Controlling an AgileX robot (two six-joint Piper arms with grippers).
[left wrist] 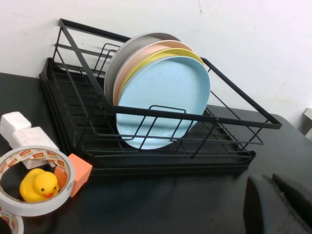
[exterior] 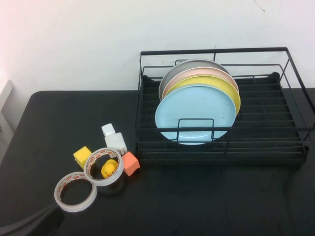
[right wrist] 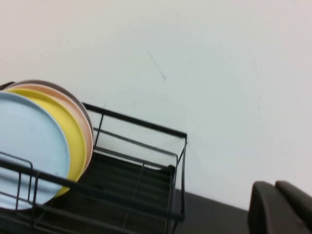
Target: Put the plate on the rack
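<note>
Right gripper's fingers out of the high view.

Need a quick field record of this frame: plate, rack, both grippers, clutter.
plate: the round pale light-blue plate stands upright at the front of the stack in the rack
rack: black wire dish rack, also holding yellow, pink and grey plates behind the blue one
left gripper: well above the table, away from the rack, holding nothing
right gripper: beside the rack's end, holding nothing
clutter: two tape rolls, a yellow rubber duck, small blocks
</note>
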